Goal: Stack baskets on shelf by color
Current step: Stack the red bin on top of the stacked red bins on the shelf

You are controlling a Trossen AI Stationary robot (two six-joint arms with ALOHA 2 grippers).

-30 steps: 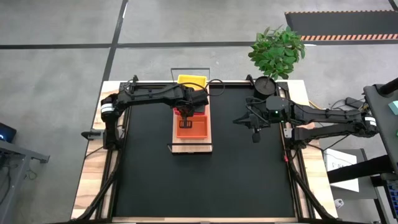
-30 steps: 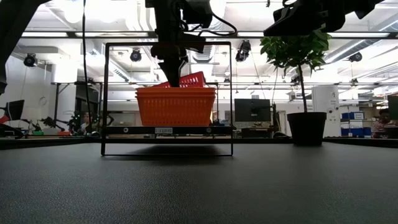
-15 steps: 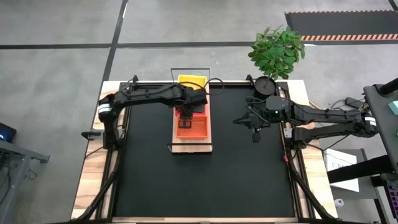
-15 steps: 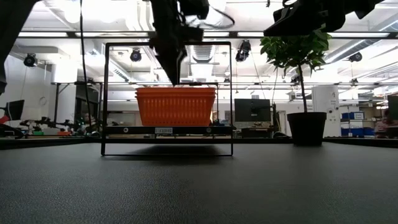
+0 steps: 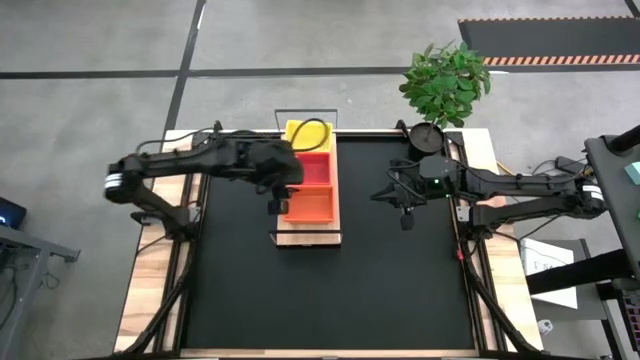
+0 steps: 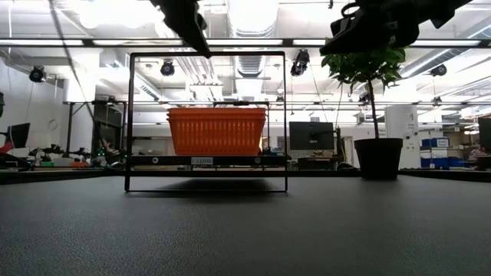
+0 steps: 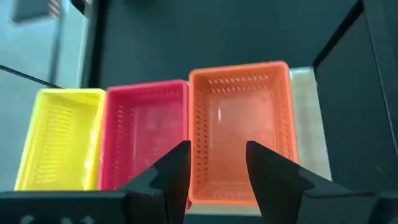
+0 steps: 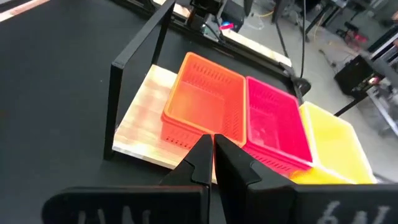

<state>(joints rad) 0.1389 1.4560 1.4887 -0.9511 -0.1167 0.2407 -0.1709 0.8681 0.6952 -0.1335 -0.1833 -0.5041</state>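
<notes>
The left arm reaches across the table's far side from the left, elbow bent, its wrist turned downward. The left gripper (image 5: pixel 275 205) hangs in the air with its 2 fingers (image 7: pixel 171 174) spread apart and nothing between them. The right arm stretches in from the right edge, forearm nearly level. The right gripper (image 5: pixel 404 220) points left, its 2 fingers (image 8: pixel 200 160) pressed together, empty.

3 basket stacks on shelf (image 5: pixel 309 236): 1 yellow (image 5: pixel 308 133), 1 red (image 5: pixel 314 168), 1 orange (image 5: pixel 311 204).
</notes>
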